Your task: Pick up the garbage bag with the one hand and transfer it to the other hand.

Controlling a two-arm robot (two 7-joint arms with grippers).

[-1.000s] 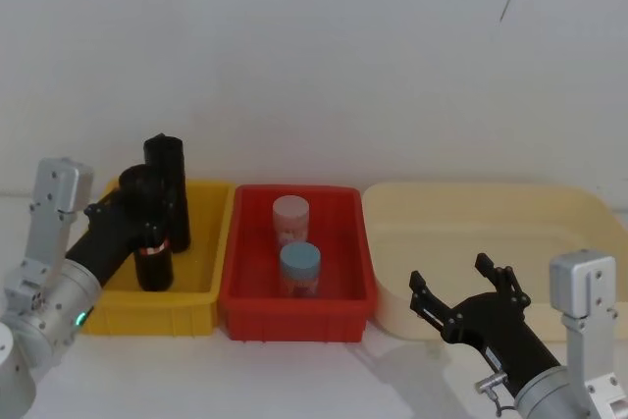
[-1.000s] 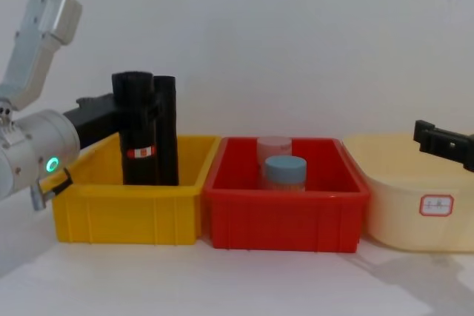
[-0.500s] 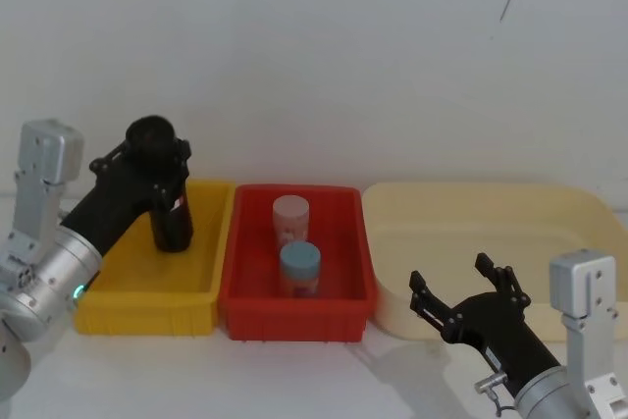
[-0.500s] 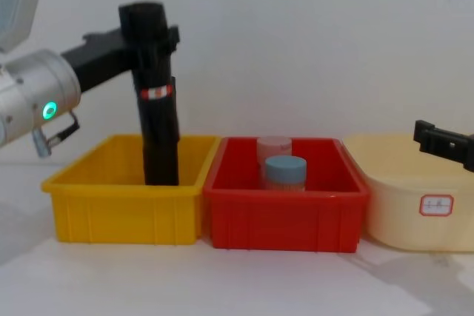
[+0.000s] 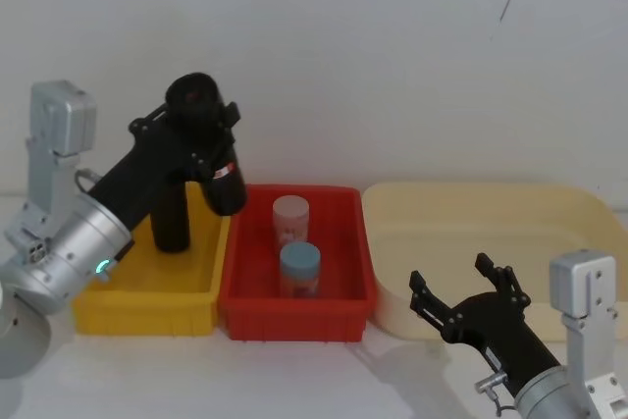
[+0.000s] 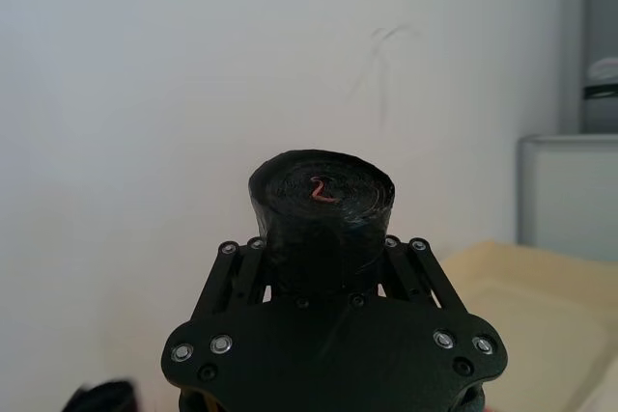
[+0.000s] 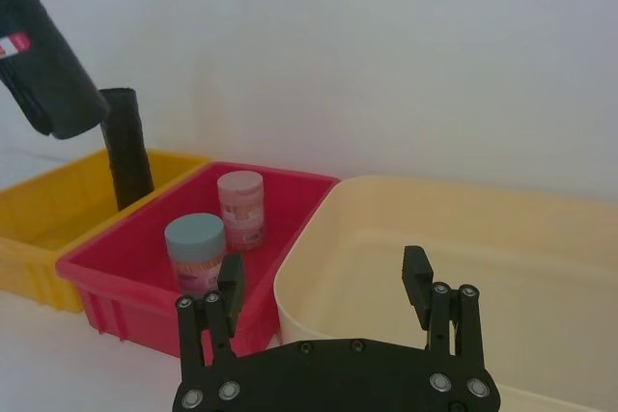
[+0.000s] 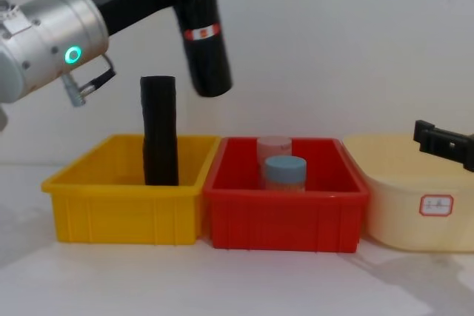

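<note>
Head view: left gripper (image 5: 199, 132) is high over the back of the yellow bin (image 5: 147, 293), jaws clamped on the garbage bag (image 5: 226, 191) near its upper end. The bag is in the air and tilted, its lower end leaning toward the red bin (image 5: 294, 319), roughly over the wall where the two bins meet. A plain black roll (image 5: 171, 225) stands upright in the yellow bin. In the red bin, a pink-lidded jar (image 5: 290, 215) stands behind a blue-lidded jar (image 5: 299, 267). Right gripper (image 5: 467, 293) sits low in front of the cream tub (image 5: 491, 205), jaws spread with nothing in them, well apart from the bag.

Left wrist view: garbage bag (image 6: 322, 209) seen end-on, jaws pressed against both sides. There is a small red mark on the end face.

Right wrist view: right gripper (image 7: 324, 285) jaws are wide open, tub and red bin beyond them. The bag's lower end, with its red-and-white label, hangs just left of the plain roll's top.

Chest view: garbage bag (image 8: 205, 53) hangs clear of everything, label band just below the jaws, bottom end well above the bin rims. The bins and tub sit in a row on the white table (image 8: 222, 286), with yellow just beside red. Right gripper (image 8: 443, 143) is at the right edge, about level with the tub rim.
</note>
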